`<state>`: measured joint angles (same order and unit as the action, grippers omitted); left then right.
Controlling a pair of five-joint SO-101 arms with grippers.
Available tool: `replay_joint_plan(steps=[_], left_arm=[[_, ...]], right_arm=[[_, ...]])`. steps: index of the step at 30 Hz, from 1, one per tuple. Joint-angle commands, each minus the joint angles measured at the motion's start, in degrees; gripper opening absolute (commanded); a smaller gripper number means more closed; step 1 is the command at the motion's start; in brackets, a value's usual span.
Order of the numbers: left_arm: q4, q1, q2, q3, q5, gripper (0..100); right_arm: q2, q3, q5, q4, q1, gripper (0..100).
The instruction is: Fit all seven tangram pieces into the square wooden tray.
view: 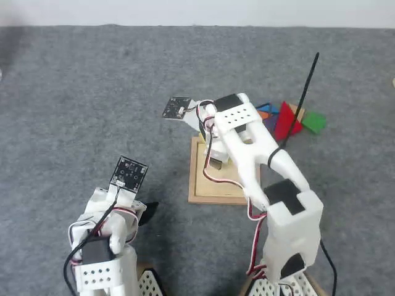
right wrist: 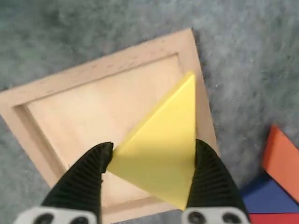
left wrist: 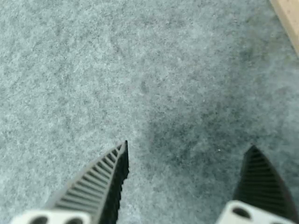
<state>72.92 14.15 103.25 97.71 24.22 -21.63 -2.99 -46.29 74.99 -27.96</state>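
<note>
triangle (right wrist: pixel 161 149), yellow, hangs pinched in the right gripper (right wrist: pixel 154 148) just above the wooden tray (right wrist: pixel 93 77), skewed, one corner over the rim nearest the loose pieces (view: pixel 287 118); left gripper (left wrist: pixel 188 145), jaws spread, sits farther off.

Pale smooth wooden tray (right wrist: pixel 117 74), matt yellow triangle (right wrist: pixel 163 149), fuzzy grey felt mat (view: pixel 92 92), ribbed black fingers (right wrist: pixel 208 179)

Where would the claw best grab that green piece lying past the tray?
Probably from straight above, pinching the green piece across its near and far edges. It lies flat on the carpet, so only its thin edges offer a hold. Those two look free, while the red triangle crowds the side facing the tray.
</note>
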Motion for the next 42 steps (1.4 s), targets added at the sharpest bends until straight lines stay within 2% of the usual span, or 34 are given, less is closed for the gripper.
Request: replay_joint_plan(steps=[1,6,11,15,17,21,25,29,36,42], left_arm=[[0.3,-0.1,0.8,-1.3,0.4,37],[0.3,-0.1,0.8,-1.3,0.4,37],[0.3,-0.1,0.8,-1.3,0.4,37],[0.3,0.0,0.8,-1.3,0.4,37],[0.3,0.0,0.8,-1.3,0.4,37],[0.3,0.0,0.8,-1.3,0.4,37],[0.3,0.0,0.8,-1.3,0.4,37],[0.3,0.0,0.8,-1.3,0.4,37],[0.3,0.0,0.8,-1.3,0.4,37],[0.3,0.0,0.7,-1.3,0.4,37]], right_arm=[[0.7,-2.9,-1.3,-0.9,-0.7,4.0],[0.7,-2.2,-5.4,-0.5,-0.7,4.0],[1.1,-1.9,-5.2,-0.5,-0.5,4.2],[4.8,-1.9,-1.8,2.5,1.2,4.6],[8.4,-0.8,-0.5,5.1,3.0,4.6],[16.0,1.3,1.3,6.3,11.6,4.6],[18.8,8.2,-2.5,7.3,19.3,4.6],[19.3,14.9,-2.5,3.6,22.3,4.6],[19.4,16.3,-2.5,3.0,28.6,4.6],[18.9,16.6,-4.3,3.4,27.9,4.6]])
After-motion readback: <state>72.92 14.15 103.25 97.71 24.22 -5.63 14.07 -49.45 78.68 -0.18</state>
